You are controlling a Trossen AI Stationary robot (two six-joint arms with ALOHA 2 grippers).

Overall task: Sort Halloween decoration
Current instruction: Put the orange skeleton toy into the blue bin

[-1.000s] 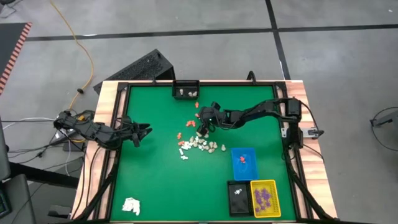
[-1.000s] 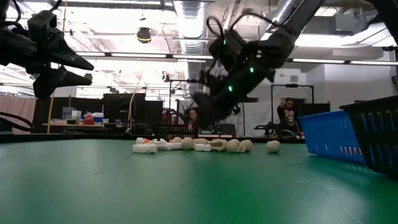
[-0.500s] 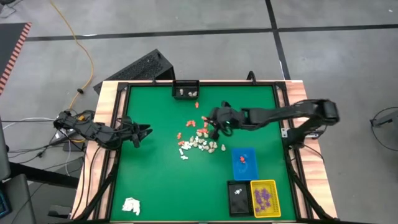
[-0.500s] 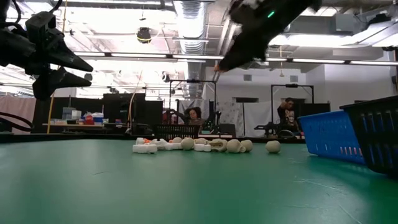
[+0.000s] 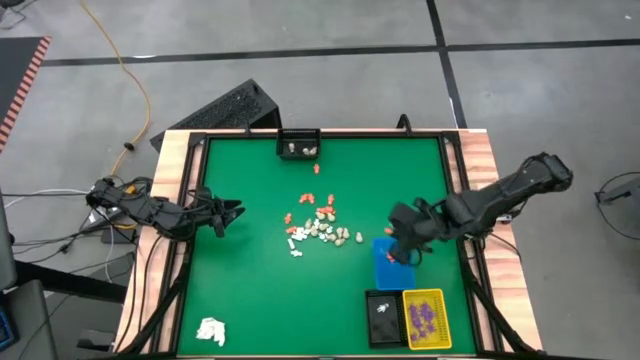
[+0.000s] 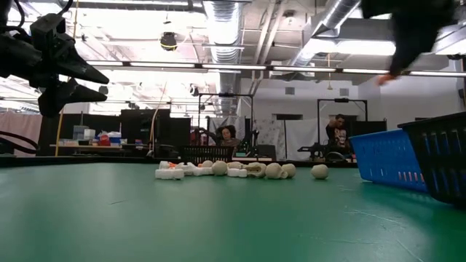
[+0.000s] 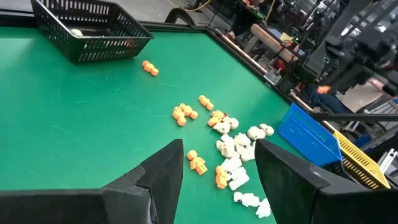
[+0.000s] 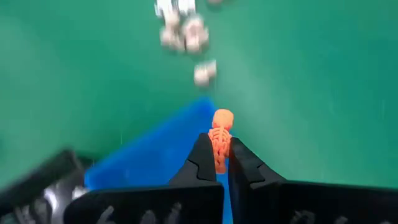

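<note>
The Halloween decoration pieces, white, cream and orange, lie in a loose pile mid-table; the left wrist view shows the same pieces. My right gripper hovers over the blue tray, shut on one orange skeleton figurine. In the low view the right gripper is high at the right. My left gripper waits open above the table's left side, its fingers pointing toward the pile. My right gripper pinches the orange skeleton's lower body between its two fingertips. The fingers slant down from above. The figurine's head sticks out past the fingertips, and the figurine is lifted clear, above the blue tray's edge.
A black basket with white pieces stands at the far edge. A black tray and a yellow tray with purple pieces sit at the near right. A white wad lies at the near left.
My right gripper has risen from the pile and swung toward the table's right and near edge, turning as it went. It has stayed shut on the orange figurine and now hangs over the blue tray.
</note>
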